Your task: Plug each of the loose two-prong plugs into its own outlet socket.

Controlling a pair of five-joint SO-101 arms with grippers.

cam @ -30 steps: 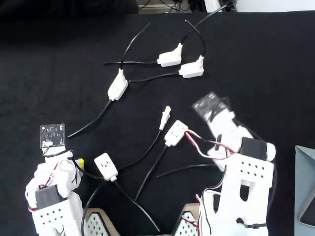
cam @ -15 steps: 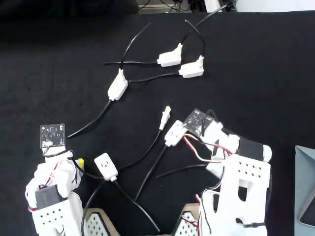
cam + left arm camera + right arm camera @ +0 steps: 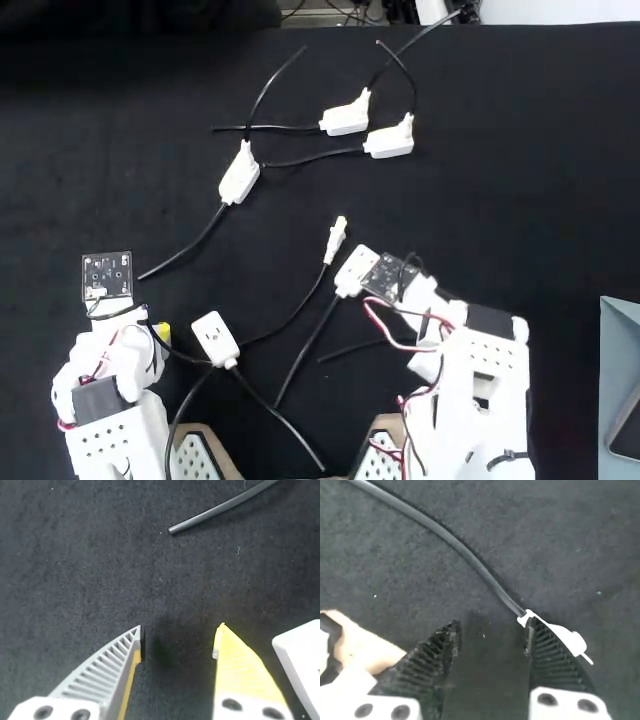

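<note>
The right hand (image 3: 490, 640) is shown spread low over the black table (image 3: 560, 530), with a white plug (image 3: 554, 631) and its cable (image 3: 445, 536) lying just beside one finger, outside the gap. The left hand (image 3: 177, 640) is likewise spread over the table, with a white socket (image 3: 302, 655) just beside its yellow finger (image 3: 235, 665). Three white connectors (image 3: 345, 116) are seen well apart from both hands, on the far side of the table.

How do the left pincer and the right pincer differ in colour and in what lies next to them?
The left pincer has one grey finger and one yellow; the right pincer has two black ones. A pronged white plug lies by a finger of the right pincer; a white block lies by the left pincer. Both are open above black cloth.
</note>
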